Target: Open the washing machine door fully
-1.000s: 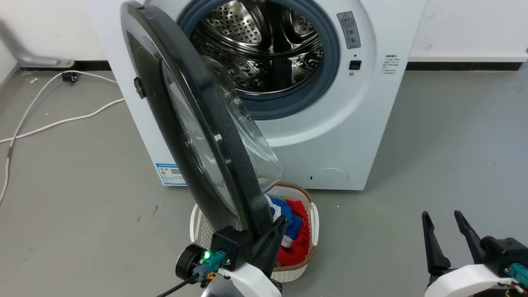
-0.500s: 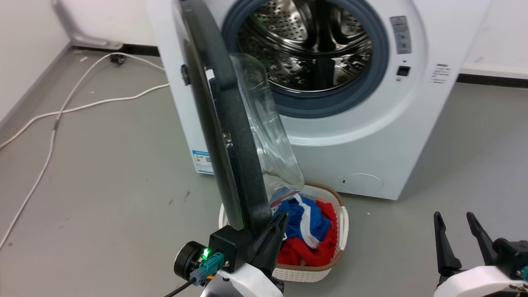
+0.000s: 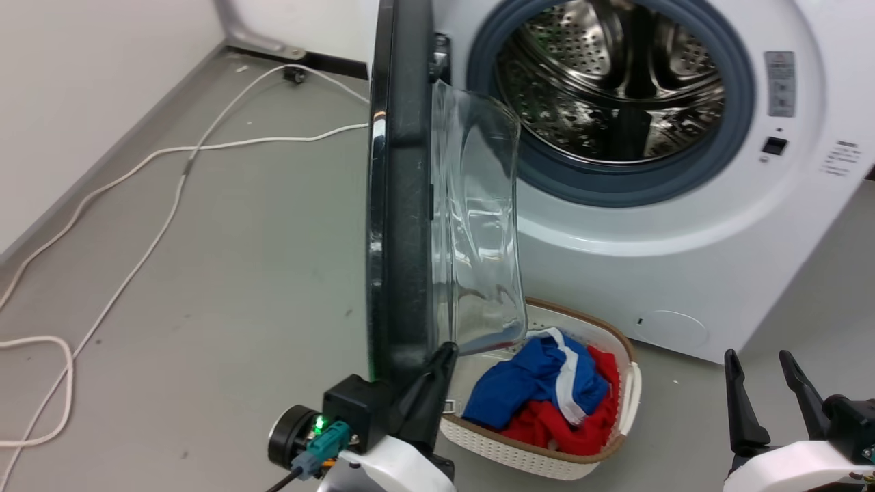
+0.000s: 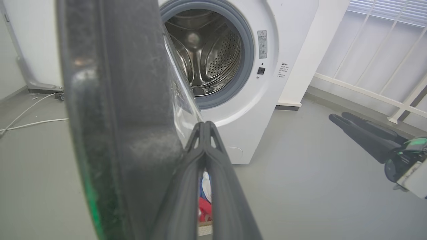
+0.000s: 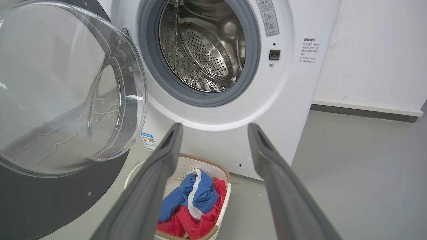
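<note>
I see the door (image 3: 400, 205) standing edge-on down the frame's middle, long axis vertical, glass bulge facing right toward the washing machine (image 3: 683, 273), my left gripper (image 3: 444, 355) pinched closed, empty, against its bottom edge, my right gripper (image 3: 757, 359) spread, empty, lower right.

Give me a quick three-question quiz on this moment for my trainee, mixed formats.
1. True or false: the right gripper is shut on the door.
2. Where does the basket stand relative to the washing machine? A) on top; B) on the floor in front; C) inside.
3. Which gripper is at the door's rim?
Key: 1 false, it is open and apart; 2 B; 3 the left gripper, fingers closed.
</note>
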Controlling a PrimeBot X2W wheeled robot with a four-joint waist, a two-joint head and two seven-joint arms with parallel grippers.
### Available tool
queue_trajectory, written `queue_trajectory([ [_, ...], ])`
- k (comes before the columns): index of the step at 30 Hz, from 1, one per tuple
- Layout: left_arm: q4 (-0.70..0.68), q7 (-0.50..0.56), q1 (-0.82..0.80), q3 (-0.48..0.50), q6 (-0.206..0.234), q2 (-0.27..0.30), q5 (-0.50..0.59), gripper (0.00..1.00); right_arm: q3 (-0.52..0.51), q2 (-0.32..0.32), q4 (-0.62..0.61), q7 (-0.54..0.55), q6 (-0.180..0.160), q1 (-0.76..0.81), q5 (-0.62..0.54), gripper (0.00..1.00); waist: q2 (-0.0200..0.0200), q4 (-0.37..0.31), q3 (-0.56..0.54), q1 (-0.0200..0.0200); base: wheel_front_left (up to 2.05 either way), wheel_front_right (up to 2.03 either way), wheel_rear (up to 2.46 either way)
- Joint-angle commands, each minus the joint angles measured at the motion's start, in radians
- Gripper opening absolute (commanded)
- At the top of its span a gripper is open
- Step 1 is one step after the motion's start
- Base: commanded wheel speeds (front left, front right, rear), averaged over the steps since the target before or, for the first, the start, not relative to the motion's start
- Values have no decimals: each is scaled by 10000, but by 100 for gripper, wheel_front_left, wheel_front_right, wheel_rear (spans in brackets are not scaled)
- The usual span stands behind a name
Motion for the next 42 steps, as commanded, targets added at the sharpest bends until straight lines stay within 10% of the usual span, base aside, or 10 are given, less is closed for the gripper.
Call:
queue_trajectory([
  [1,38,-51,112,191,118,100,1,0,-15,23,-27,-24,-3,8,13,100,0,210,15,0,0,0,0],
  [22,570,-785,-420,2945,927,1313,-776,0,-97,22,-316,100,-3,-148,-123,100,0,774,492,0,0,0,0],
  [42,3239,-2073,-1939,5695,-184,2995,-2489,0,-120,22,-663,459,-3,-651,-430,100,0,20,1459,0,0,0,0],
])
